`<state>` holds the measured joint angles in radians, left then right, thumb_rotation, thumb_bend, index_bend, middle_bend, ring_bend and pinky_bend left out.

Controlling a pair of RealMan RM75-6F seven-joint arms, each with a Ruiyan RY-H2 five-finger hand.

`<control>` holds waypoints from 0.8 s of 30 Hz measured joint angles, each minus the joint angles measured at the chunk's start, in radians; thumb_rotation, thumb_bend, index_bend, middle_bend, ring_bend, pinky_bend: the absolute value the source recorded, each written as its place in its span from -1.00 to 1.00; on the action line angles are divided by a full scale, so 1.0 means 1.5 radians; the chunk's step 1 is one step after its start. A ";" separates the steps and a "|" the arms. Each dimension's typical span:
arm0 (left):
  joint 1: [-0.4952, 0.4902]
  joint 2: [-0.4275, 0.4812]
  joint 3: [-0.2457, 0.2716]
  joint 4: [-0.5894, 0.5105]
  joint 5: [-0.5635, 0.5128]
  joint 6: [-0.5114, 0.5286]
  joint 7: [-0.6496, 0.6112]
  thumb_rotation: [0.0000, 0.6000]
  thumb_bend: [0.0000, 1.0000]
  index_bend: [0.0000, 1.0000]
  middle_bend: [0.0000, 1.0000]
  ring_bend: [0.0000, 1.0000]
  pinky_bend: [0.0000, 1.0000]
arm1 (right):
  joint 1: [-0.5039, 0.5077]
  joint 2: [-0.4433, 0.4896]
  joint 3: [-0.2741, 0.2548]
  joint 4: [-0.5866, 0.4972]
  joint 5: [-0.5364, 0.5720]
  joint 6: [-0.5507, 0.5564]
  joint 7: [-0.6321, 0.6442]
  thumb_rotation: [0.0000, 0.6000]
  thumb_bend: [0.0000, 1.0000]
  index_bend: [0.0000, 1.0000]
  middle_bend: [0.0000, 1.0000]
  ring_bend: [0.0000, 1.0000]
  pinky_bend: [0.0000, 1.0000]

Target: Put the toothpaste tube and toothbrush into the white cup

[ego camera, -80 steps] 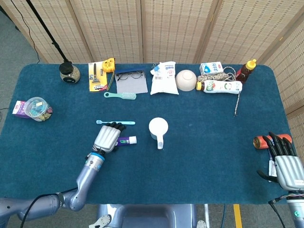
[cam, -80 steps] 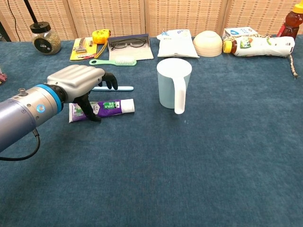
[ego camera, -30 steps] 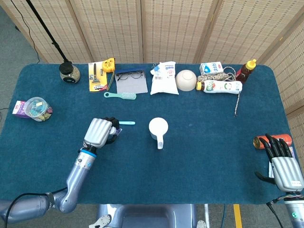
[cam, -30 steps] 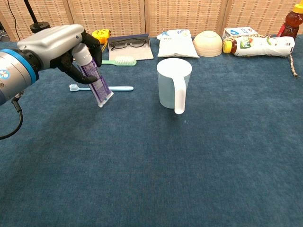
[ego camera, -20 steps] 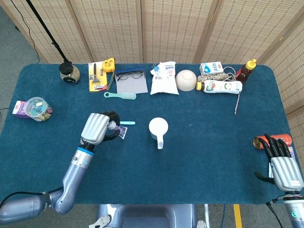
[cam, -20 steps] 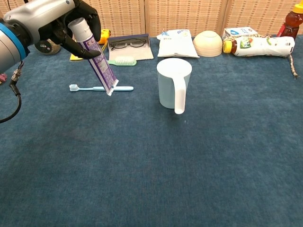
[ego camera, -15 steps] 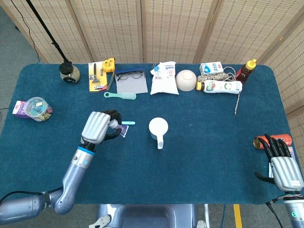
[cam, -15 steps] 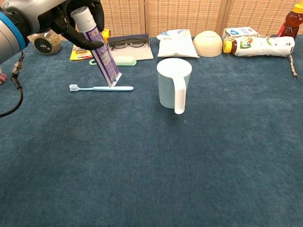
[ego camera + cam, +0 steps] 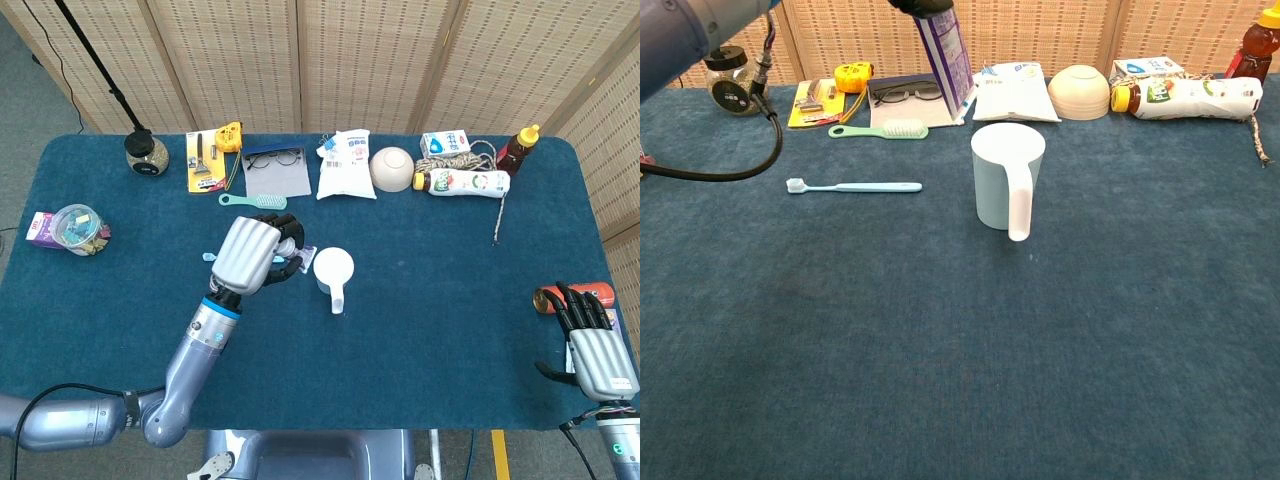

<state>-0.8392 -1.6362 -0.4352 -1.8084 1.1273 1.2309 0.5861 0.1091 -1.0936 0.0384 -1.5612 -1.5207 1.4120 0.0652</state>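
Note:
My left hand [image 9: 255,255] grips the purple toothpaste tube [image 9: 947,55] high above the table, just left of the white cup [image 9: 333,268]. In the chest view the tube hangs tail down, its flat end near the rim of the white cup [image 9: 1006,180], and only the dark fingertips [image 9: 920,6] show at the top edge. The light blue toothbrush [image 9: 854,186] lies flat on the cloth left of the cup, mostly hidden by the hand in the head view. My right hand [image 9: 597,345] hovers over the table's near right edge, fingers apart, holding nothing.
Along the far edge stand a jar [image 9: 146,153], razor pack [image 9: 203,160], tape measure [image 9: 229,135], glasses [image 9: 272,158], green brush [image 9: 253,200], white pouch [image 9: 346,165], bowl [image 9: 392,169], bottles [image 9: 470,182] and rope. A plastic jar [image 9: 78,229] sits far left. An orange object [image 9: 548,299] lies by my right hand.
My left hand has carried the toothpaste tube up and to the right, from over the toothbrush to beside the cup. The toothbrush now lies uncovered in the chest view. The right hand is still.

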 measured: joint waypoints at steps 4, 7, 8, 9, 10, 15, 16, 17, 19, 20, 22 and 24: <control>-0.021 -0.025 -0.002 0.026 -0.015 0.000 0.012 1.00 -0.16 0.17 0.08 0.10 0.30 | 0.001 0.000 0.000 0.001 0.001 -0.003 0.004 1.00 -1.00 -1.00 -1.00 -1.00 -1.00; -0.036 -0.044 -0.001 0.056 -0.019 0.000 0.015 1.00 -0.16 0.17 0.08 0.10 0.30 | 0.002 0.001 -0.002 0.001 0.000 -0.006 0.005 1.00 -1.00 -1.00 -1.00 -1.00 -1.00; -0.041 -0.051 0.000 0.068 -0.021 -0.001 0.014 1.00 -0.16 0.17 0.08 0.09 0.30 | 0.003 0.001 -0.002 0.001 0.000 -0.007 0.006 1.00 -1.00 -1.00 -1.00 -1.00 -1.00; -0.044 -0.056 0.001 0.078 -0.022 -0.002 0.014 1.00 -0.16 0.17 0.08 0.09 0.30 | 0.004 0.001 -0.003 0.001 0.000 -0.010 0.006 1.00 -1.00 -1.00 -1.00 -1.00 -1.00; -0.048 -0.061 0.001 0.087 -0.023 -0.003 0.012 1.00 -0.16 0.17 0.08 0.09 0.30 | 0.004 0.001 -0.003 0.001 0.001 -0.011 0.006 1.00 -1.00 -1.00 -1.00 -1.00 -1.00; -0.069 -0.094 0.005 0.138 -0.022 -0.012 -0.016 1.00 -0.16 0.17 0.08 0.08 0.30 | 0.005 0.000 -0.004 -0.001 0.000 -0.012 0.006 1.00 -1.00 -1.00 -1.00 -1.00 -1.00; -0.072 -0.099 0.007 0.145 -0.021 -0.014 -0.020 1.00 -0.16 0.17 0.08 0.08 0.30 | 0.006 0.000 -0.005 0.000 0.000 -0.013 0.006 1.00 -1.00 -1.00 -1.00 -1.00 -1.00; -0.076 -0.105 0.009 0.155 -0.021 -0.016 -0.024 1.00 -0.16 0.17 0.08 0.08 0.30 | 0.006 0.000 -0.005 0.000 0.000 -0.015 0.007 1.00 -1.00 -1.00 -1.00 -1.00 -1.00; -0.081 -0.115 0.010 0.169 -0.022 -0.019 -0.029 1.00 -0.16 0.17 0.08 0.07 0.30 | 0.008 0.001 -0.006 0.000 0.001 -0.022 0.013 1.00 -1.00 -1.00 -1.00 -1.00 -1.00; -0.085 -0.121 0.011 0.178 -0.022 -0.021 -0.030 1.00 -0.16 0.17 0.08 0.07 0.30 | 0.009 0.002 -0.007 0.000 0.002 -0.025 0.016 1.00 -1.00 -1.00 -1.00 -1.00 -1.00; -0.090 -0.130 0.013 0.193 -0.023 -0.021 -0.030 1.00 -0.16 0.17 0.08 0.07 0.30 | 0.010 0.003 -0.008 0.000 0.001 -0.026 0.018 1.00 -1.00 -1.00 -1.00 -1.00 -1.00; -0.096 -0.142 0.015 0.210 -0.025 -0.021 -0.027 1.00 -0.16 0.15 0.08 0.05 0.30 | 0.010 0.004 -0.008 0.000 0.000 -0.025 0.020 1.00 -1.00 -1.00 -1.00 -1.00 -1.00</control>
<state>-0.9830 -1.8498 -0.4134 -1.4928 1.0897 1.1990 0.5454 0.1242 -1.0880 0.0259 -1.5616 -1.5203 1.3738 0.0948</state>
